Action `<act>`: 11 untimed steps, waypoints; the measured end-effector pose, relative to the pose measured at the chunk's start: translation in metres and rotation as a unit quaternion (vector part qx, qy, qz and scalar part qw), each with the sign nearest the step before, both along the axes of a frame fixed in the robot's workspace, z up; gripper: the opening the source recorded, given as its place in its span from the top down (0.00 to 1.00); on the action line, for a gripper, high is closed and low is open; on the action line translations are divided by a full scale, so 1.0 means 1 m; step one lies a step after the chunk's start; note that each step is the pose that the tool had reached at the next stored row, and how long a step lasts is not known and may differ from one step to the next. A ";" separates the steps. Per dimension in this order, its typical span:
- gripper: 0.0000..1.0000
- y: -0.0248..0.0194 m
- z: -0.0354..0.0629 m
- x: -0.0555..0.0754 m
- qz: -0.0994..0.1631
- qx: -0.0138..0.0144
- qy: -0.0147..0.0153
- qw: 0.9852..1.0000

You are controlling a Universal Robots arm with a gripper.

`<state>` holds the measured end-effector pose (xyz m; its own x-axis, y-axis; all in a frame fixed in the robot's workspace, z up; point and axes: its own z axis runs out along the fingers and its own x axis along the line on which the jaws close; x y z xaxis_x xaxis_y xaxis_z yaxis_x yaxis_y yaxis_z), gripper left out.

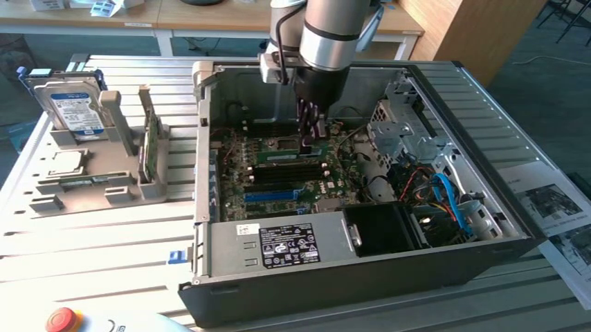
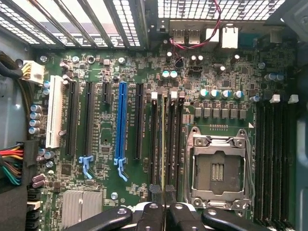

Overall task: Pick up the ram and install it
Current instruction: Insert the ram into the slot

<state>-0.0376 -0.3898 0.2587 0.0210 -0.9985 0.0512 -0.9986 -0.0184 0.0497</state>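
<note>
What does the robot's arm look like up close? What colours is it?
The arm is a fat, shiny silver-grey tube with a black band and a pale blue cap on one side. A small pale box sits at its wrist. The jaws are black, with rounded links and round silver bolts.

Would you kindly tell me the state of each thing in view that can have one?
gripper, shut on the ram.
ram, on edge at the motherboard; seated or not, cannot tell.
computer case, side open.
hard drive, upright in a grey stand.
CPU socket, empty.
</note>
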 end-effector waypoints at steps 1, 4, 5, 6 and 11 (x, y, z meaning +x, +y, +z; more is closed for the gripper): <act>0.88 0.0000 -0.0005 0.000 0.000 0.000 0.000 1.000; 0.88 0.0000 -0.0020 0.000 0.000 0.000 0.000 1.000; 0.88 0.0000 -0.0028 0.000 0.000 0.000 0.000 1.000; 0.88 0.0000 -0.0038 0.000 0.000 0.000 0.000 1.000; 0.88 0.0000 -0.0087 0.000 0.000 -0.001 0.000 1.000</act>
<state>-0.0376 -0.3898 0.2500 0.0209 -0.9984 0.0533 -0.9986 -0.0183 0.0496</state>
